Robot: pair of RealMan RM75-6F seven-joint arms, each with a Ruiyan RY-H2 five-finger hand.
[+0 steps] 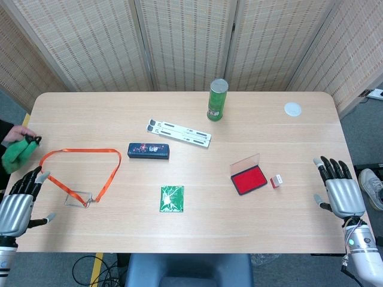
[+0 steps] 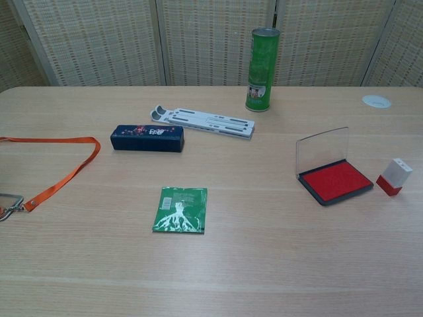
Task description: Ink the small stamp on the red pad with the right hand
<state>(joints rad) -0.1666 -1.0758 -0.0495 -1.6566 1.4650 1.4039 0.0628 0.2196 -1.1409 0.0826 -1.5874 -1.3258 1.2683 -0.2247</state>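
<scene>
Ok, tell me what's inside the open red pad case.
The red pad fills the case's tray, nothing resting on it; its clear lid stands open behind. The small stamp sits beside it, apart. What's beneath the ink surface is hidden.

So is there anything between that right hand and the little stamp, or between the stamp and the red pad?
Nothing visible. The right hand hovers open at the table's right edge, with only bare table between it and the small stamp. The stamp stands just right of the red pad, whose clear lid is tipped up at the far side, leaving the ink exposed.
</scene>
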